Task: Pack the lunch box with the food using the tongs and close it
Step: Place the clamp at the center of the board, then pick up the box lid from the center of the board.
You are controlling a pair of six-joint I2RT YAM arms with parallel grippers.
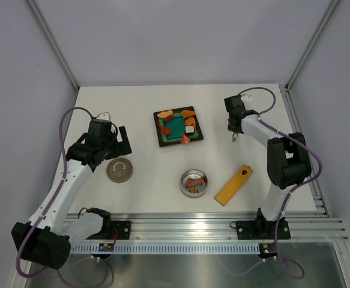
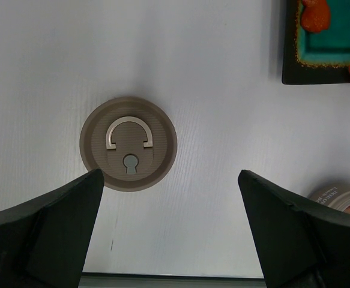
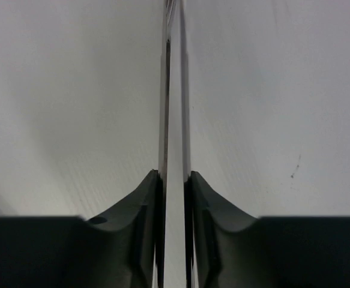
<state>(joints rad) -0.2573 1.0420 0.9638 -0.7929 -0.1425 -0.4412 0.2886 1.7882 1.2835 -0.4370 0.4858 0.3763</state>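
Observation:
The round silver lunch box (image 1: 194, 183) sits in front of the arms with brown food pieces (image 1: 194, 182) inside; its rim (image 2: 337, 195) shows at the left wrist view's right edge. The grey-brown lid (image 1: 119, 170) (image 2: 128, 144) lies flat on the table, apart from the tin. My left gripper (image 1: 117, 143) (image 2: 170, 177) hangs open above the table just beside the lid, holding nothing. My right gripper (image 1: 235, 129) (image 3: 175, 180) is shut on the slim silver tongs (image 3: 173, 90) (image 1: 235, 137), whose two arms run close together away from the fingers. Orange, red and white food (image 1: 181, 123) lies on the black plate.
The square black plate (image 1: 160, 139) with a teal centre stands at the back middle; its corner (image 2: 292, 60) shows in the left wrist view. A long yellow-orange flat bar (image 1: 233, 185) lies right of the lunch box. Metal rails run along the near edge.

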